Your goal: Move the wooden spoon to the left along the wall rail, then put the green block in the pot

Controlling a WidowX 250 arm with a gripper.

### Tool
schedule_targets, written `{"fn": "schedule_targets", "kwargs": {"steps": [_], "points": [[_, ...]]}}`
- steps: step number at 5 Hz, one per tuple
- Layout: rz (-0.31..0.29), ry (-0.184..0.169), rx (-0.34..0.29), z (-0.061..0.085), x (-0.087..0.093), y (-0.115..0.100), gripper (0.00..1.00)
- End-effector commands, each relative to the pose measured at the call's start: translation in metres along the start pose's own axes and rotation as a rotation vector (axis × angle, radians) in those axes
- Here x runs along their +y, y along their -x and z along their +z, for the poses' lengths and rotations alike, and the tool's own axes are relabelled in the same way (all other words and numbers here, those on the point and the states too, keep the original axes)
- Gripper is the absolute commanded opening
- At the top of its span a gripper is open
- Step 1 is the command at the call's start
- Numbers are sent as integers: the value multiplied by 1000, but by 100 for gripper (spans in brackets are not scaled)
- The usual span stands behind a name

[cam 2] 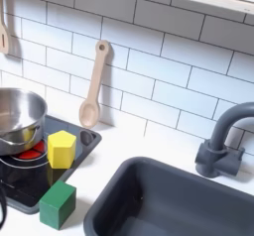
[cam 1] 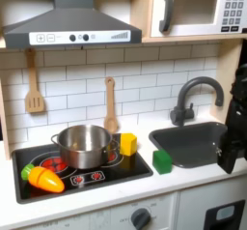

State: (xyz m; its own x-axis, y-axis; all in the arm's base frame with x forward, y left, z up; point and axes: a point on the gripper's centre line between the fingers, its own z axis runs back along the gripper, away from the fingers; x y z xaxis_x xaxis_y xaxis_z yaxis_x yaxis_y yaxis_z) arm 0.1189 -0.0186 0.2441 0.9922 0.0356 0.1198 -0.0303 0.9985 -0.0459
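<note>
Green block sits nearest the second exterior view's lens, on the surface at 5 o'clock from the pot. Wooden spoon hangs bowl-down on the tiled wall at 1 o'clock from the pot. End effector at the first exterior view's right edge: grip state cannot be told; recommend gripping mid-handle and sliding level.

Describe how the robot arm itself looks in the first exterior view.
The arm is all black, built of blocky, angular segments stacked down the first exterior view's right edge, beside the sink. No markings or cables can be made out, and its gripper end is too dark to distinguish.
</note>
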Motion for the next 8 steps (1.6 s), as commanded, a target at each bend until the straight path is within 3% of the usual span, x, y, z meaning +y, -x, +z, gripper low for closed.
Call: {"fn": "schedule_targets", "kwargs": {"steps": [1, 2, 3, 4, 5, 6, 8], "points": [[0, 0, -2, 0, 0, 0, 100], [21, 3, -55, -6, 1, -21, 100], [3, 2, -103, -14, 1, -44, 100], [43, -17, -157, -24, 12, -75, 100], [94, -51, -229, -29, 29, -110, 100], [106, -113, -393, -29, 48, -145, 100], [148, -176, -515, -18, 81, -185, 100]]}}
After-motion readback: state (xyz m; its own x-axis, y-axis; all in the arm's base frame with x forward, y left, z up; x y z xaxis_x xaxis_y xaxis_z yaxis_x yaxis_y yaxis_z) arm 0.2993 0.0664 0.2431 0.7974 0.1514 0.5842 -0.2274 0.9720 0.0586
